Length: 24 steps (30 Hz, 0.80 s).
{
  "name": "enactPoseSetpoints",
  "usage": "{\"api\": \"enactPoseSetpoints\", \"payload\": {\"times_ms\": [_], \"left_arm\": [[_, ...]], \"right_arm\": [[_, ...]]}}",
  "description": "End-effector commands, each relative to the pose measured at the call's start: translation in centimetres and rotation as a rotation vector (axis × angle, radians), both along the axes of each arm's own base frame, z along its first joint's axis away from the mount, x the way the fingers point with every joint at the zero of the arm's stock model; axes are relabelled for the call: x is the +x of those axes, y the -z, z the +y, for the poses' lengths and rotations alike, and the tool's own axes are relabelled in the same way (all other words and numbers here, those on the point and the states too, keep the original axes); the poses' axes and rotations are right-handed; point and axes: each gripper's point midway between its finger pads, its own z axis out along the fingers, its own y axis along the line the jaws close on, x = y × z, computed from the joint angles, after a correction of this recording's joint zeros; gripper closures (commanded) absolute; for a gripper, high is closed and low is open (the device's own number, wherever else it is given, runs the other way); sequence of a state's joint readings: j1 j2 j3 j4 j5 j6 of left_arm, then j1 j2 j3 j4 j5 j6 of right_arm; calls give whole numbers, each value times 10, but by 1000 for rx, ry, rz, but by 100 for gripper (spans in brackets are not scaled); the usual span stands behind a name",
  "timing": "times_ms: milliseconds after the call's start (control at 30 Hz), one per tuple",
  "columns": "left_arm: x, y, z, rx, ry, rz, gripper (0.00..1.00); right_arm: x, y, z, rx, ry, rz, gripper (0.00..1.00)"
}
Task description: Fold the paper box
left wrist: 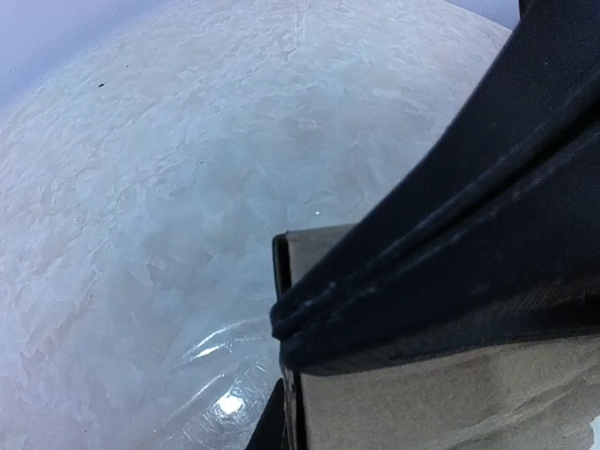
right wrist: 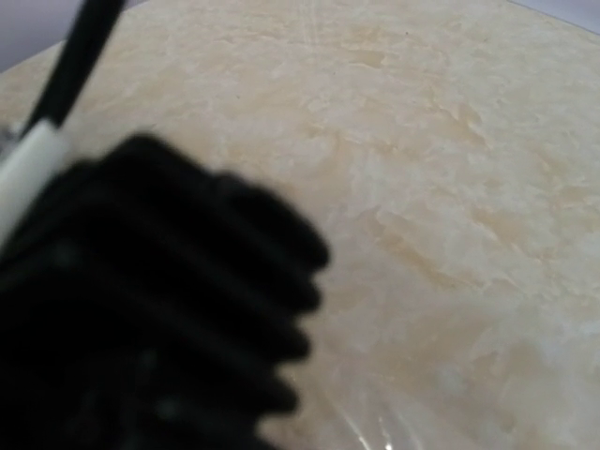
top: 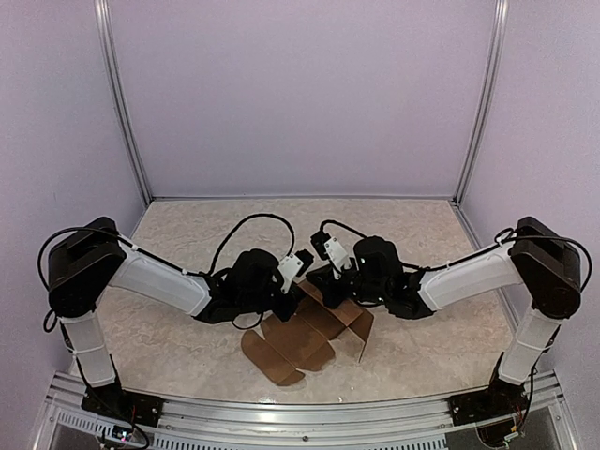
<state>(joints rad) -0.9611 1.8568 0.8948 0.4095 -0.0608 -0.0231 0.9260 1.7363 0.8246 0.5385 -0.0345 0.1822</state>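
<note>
The box (top: 300, 342) lies mostly flat on the desk (top: 169, 337), front centre. At its far edge the left claw (top: 292, 300) pinches a panel. The right claw (top: 323, 289), just beside, is pressed together. Best to raise the panel slowly along its crease, with the right claw bracing.

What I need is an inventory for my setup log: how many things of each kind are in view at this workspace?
Paper box: 1
Robot arms: 2 (left arm, right arm)
Total: 3
</note>
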Motion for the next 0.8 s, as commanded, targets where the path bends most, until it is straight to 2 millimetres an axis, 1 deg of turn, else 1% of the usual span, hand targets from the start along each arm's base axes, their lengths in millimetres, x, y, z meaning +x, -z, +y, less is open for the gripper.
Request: {"api": "enactPoseSetpoints", "payload": {"times_ms": [0,67,167,233,333,433,533,700,767], "left_arm": [[-3,11,-1,-1,-10,15,88],[-5,13,0,-3,-15,16,85],[-6,16,3,-6,-37,14,75],[-6,17,6,-13,-49,16,69],[-6,15,9,-21,-65,6,64],[-3,13,10,-35,-85,-9,62],[1,12,12,-68,-111,-24,65],[-7,-2,18,-170,-93,-122,63],[-6,-1,18,-185,-88,-120,62]], "right_arm": [[4,10,4,3,7,35,100],[4,20,1,-13,17,52,100],[3,28,-1,-27,30,66,100],[3,30,-2,-35,38,66,100],[2,29,-3,-38,40,66,100],[3,27,-4,-39,55,61,100],[2,24,-5,-31,64,59,100],[0,21,-6,-29,61,57,100],[0,20,-6,-29,61,53,100]]}}
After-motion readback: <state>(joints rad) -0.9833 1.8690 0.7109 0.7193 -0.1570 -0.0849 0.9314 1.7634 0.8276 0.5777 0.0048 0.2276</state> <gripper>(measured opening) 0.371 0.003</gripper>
